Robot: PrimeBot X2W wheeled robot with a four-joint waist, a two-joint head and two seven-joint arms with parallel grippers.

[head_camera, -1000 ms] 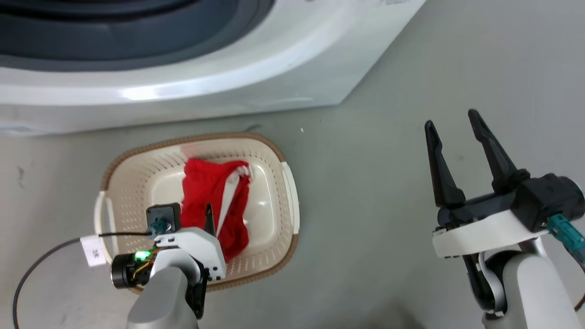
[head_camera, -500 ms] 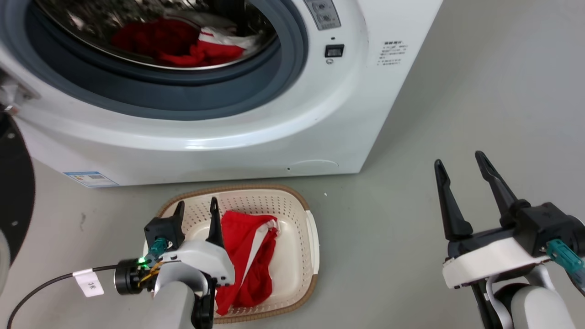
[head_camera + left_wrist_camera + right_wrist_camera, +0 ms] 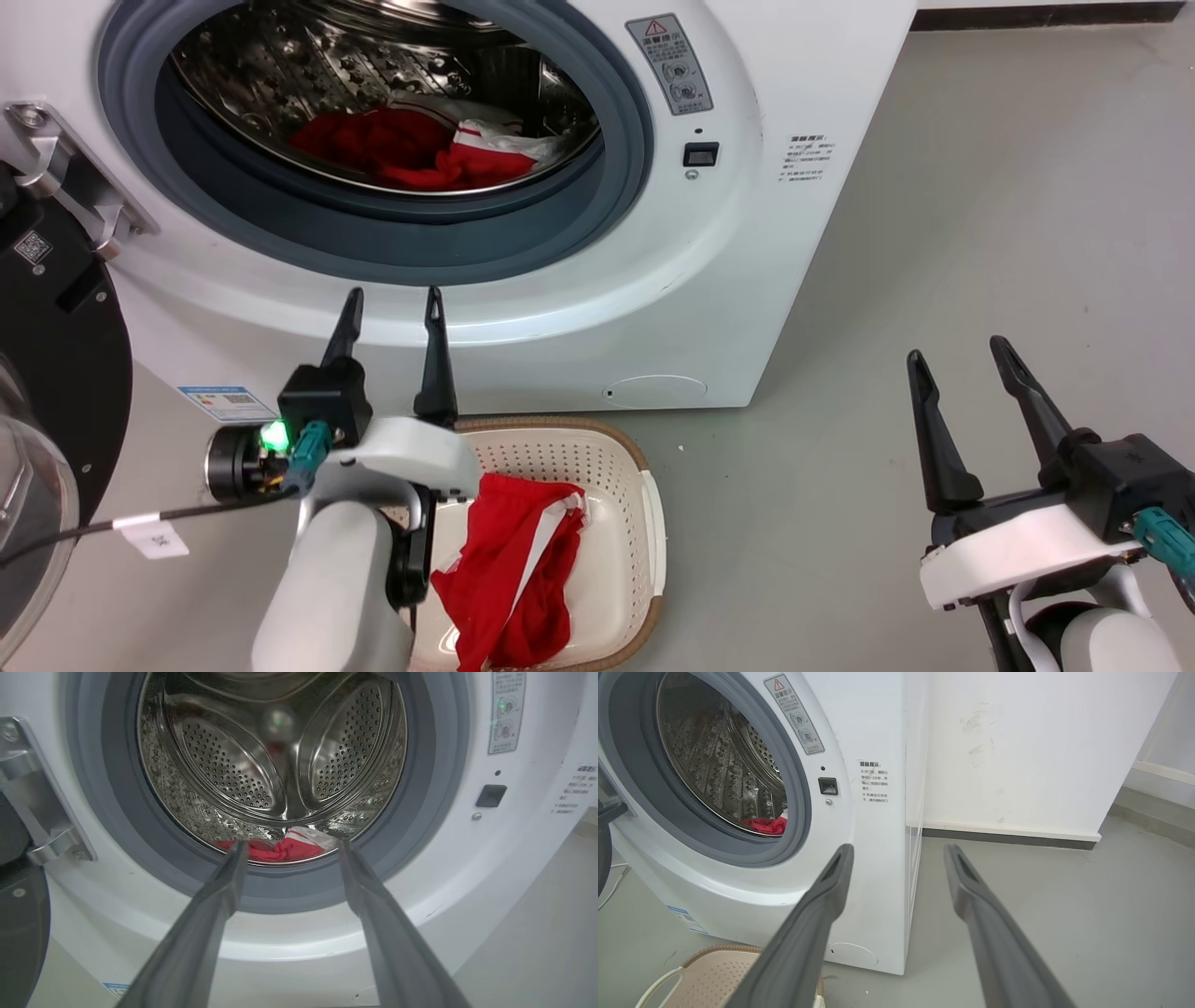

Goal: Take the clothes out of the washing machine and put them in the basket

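Head view: grey, perhaps concrete, floor (image 3: 934, 233) bears washing machine (image 3: 728, 243), basket (image 3: 607, 485); both jaws wide apart.

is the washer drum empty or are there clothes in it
Not empty. Red and white clothes lie at the bottom of the steel drum; another red garment is already in the basket.

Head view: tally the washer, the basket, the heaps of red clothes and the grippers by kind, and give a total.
Washing machine: 1
Basket: 1
Red clothes heaps: 2, one in the drum, one in the basket; the drum heap's pieces cannot be told apart
Grippers: 2, left gripper and right gripper, both open
Total: 6
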